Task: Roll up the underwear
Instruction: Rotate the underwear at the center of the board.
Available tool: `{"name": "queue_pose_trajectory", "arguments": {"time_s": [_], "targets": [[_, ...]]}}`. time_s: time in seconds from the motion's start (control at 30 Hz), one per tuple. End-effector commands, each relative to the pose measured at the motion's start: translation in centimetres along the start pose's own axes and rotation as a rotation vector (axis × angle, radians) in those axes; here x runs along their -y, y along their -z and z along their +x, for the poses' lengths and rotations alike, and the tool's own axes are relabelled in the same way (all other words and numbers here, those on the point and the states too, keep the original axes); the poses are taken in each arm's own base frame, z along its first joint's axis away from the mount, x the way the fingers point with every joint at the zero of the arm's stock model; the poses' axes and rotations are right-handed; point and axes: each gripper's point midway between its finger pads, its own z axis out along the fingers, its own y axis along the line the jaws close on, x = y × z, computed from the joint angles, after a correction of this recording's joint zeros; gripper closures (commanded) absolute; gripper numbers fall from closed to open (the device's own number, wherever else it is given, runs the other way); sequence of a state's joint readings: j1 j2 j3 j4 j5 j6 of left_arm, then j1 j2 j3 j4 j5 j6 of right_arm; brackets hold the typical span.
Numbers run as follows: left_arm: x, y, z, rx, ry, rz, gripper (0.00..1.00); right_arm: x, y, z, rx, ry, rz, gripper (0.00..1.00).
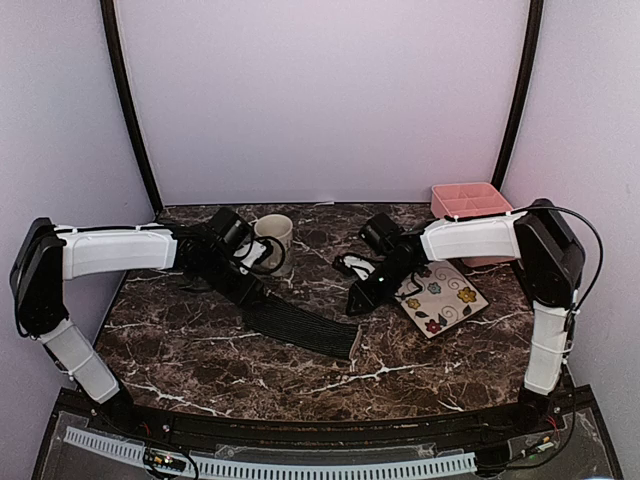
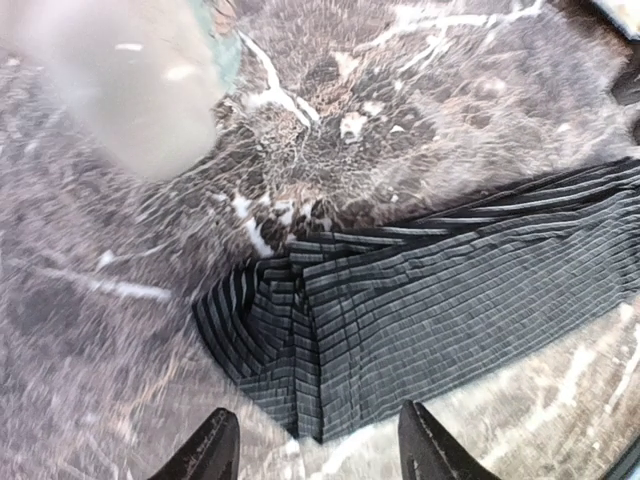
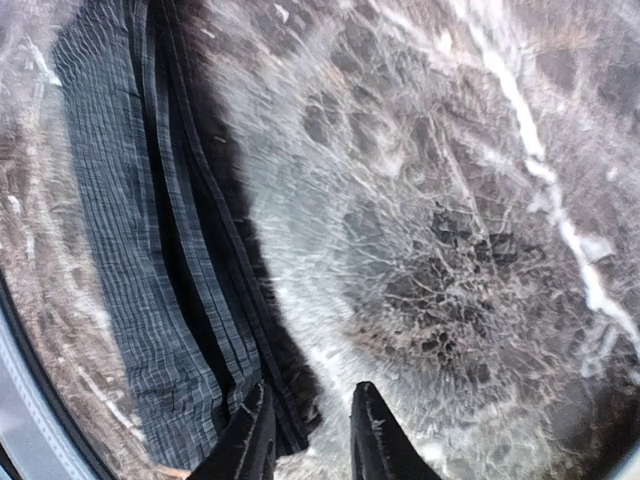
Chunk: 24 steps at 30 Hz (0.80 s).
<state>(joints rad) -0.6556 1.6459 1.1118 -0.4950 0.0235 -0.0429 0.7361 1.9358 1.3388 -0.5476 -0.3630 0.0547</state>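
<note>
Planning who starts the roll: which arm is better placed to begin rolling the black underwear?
Left, likely. The left end effector hangs open over the folded end of the black underwear, straddling its corner. The right end effector sits alongside an edge, mostly over the marble table.

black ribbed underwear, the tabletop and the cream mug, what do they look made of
Black ribbed underwear: soft knit cloth, matt, fine ribs and folds showing. Dark brown tabletop: marble or a marble-look surface, white veins, slight sheen. Cream mug: probably glazed ceramic, smooth and pale; too small to be sure.
</note>
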Motion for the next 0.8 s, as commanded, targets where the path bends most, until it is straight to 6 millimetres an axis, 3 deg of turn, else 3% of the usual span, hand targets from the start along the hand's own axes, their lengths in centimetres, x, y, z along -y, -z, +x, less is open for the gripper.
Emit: {"name": "queue_pose_trajectory", "arguments": {"time_s": [0.0,0.2,0.3,0.43,0.57,0.63,0.77], "targets": [[-0.5,2.4,1.3,0.035,0.076,-0.017,0.43,0.5,-1.8,0.2,-0.01,-0.004,-0.001,0.75],[-1.5,2.5,3.2,0.025,0.208,-0.032,0.43,0.2,-3.3,3.3,-0.073,0.004,-0.019,0.79],[-2.3,2.2,4.2,0.014,0.275,-0.023,0.44,-1.1,-4.1,5.1,-0.106,0.014,-0.051,0.8],[-1.8,2.0,5.2,0.009,0.26,0.007,0.44,-3.1,-5.2,7.8,-0.159,-0.005,-0.079,0.82],[-1.3,2.0,6.3,-0.019,0.224,0.033,0.45,-6.6,-5.8,10.0,-0.183,-0.033,-0.127,0.83],[-1.1,1.9,7.5,-0.037,0.211,0.041,0.46,-9.4,-5.9,10.8,-0.181,-0.035,-0.175,0.83],[0.8,1.7,8.8,-0.024,0.163,0.153,0.46,-13.8,-5.6,11.6,-0.13,-0.032,-0.269,0.81]]}}
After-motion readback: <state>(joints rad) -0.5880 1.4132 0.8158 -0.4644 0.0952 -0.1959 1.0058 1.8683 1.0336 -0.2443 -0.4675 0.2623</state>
